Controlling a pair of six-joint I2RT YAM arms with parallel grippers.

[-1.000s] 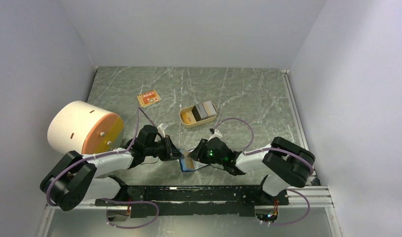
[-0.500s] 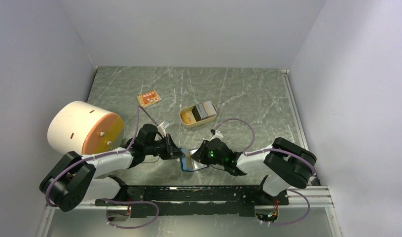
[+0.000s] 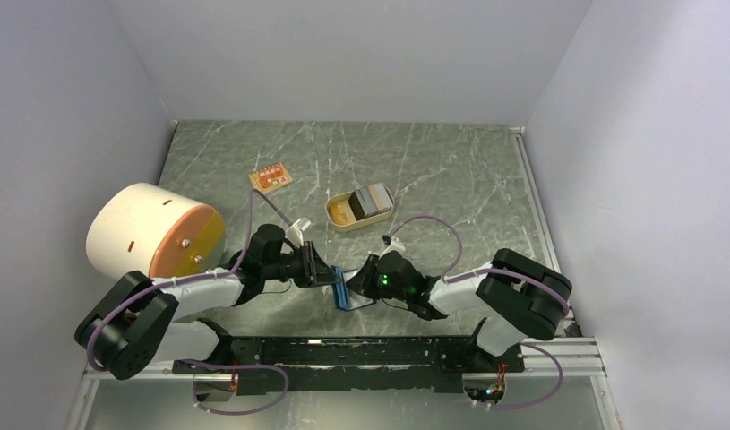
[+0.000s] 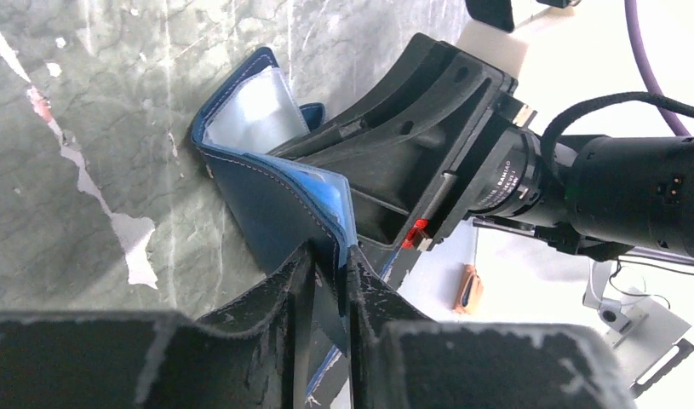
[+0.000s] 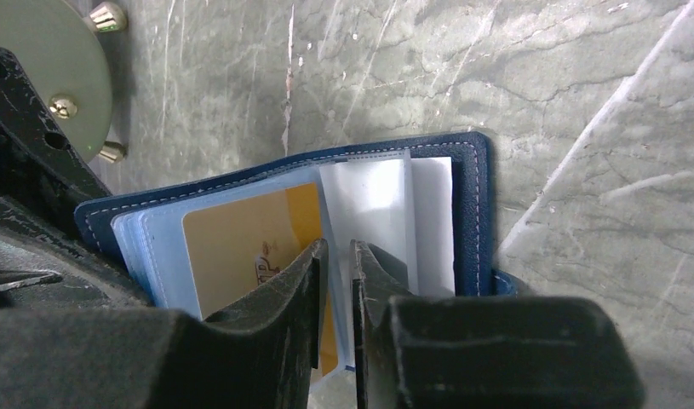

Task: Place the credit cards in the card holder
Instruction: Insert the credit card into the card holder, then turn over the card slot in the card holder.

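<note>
Close to the near edge of the table (image 3: pixel 450 170), between the two arms, the card holder (image 3: pixel 342 288) is held half open, navy outside with pale blue sleeves inside. The left gripper (image 4: pixel 330 256) comes at it from nine o'clock, fingers pinched together on the navy cover. The right gripper (image 5: pixel 336 251) comes from three o'clock, nipped onto a clear sleeve. Only the right wrist view shows a yellow card (image 5: pixel 241 247) sitting in a sleeve; the left wrist view gives the cover's stitched outside and one clear window. From above, bare marble lies open beyond the holder. At about twelve o'clock, well apart, the credit cards (image 3: pixel 373 198) lie stacked in a tan oval tray (image 3: pixel 339 215). An orange board (image 3: pixel 270 178) sits at eleven o'clock, and a white drum (image 3: pixel 137 228) at nine, near the left wall
</note>
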